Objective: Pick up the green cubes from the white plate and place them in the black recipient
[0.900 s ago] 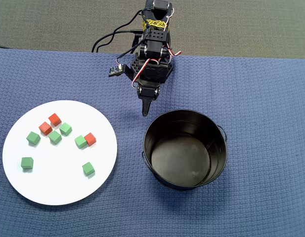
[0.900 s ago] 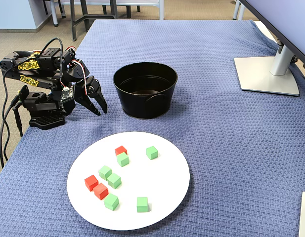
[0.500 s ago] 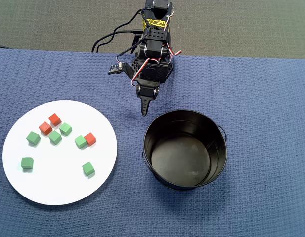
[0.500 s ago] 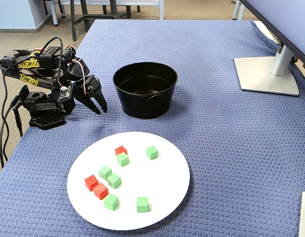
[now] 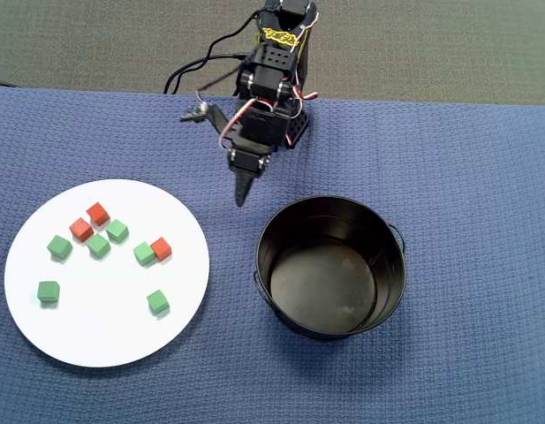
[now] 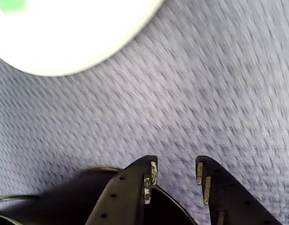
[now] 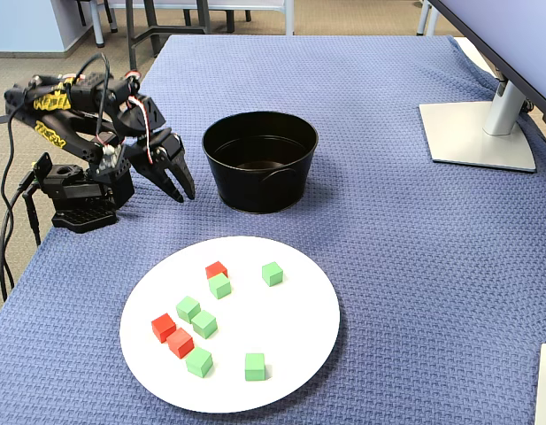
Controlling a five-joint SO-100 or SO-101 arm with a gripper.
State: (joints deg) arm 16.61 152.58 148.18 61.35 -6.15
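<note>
The only lettering is yellow print on the black robot arm (image 7: 56,119), also seen as a yellow patch on the arm from above; it cannot be read in either view.

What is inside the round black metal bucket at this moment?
The round black metal bucket holds no cubes: the overhead view shows its bare glossy floor. All six small green cubes lie on the large white plate. In the fixed view the near wall hides part of the floor.
</note>
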